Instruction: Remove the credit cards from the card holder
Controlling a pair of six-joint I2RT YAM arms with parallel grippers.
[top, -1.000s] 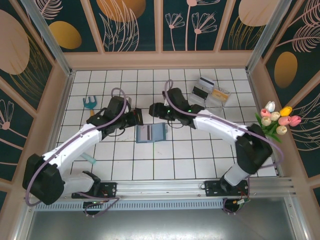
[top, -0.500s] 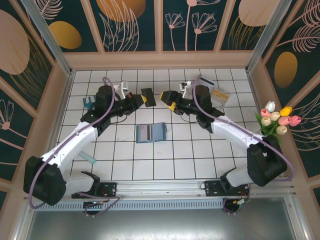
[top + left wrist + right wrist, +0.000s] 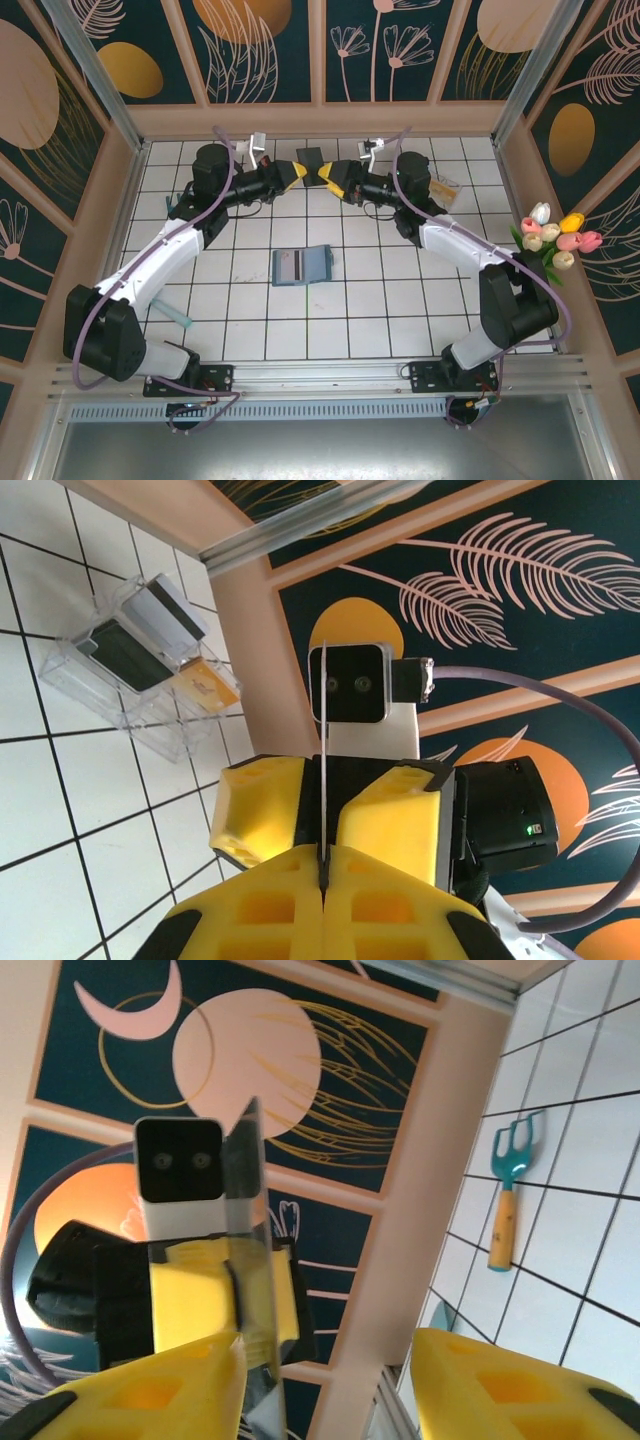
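Mid-air handover. Left gripper clamped on card (seen edge-on); right gripper apart, either side. Close squarely on free edge, then release left. Holder open on tiles.

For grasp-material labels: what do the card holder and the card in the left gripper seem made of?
The card holder: soft-looking, matte teal leather-like material, perhaps synthetic; it lies opened flat on the tiles. The card in the left gripper: probably thin stiff plastic; edge-on in the left wrist view it shows as one straight line.
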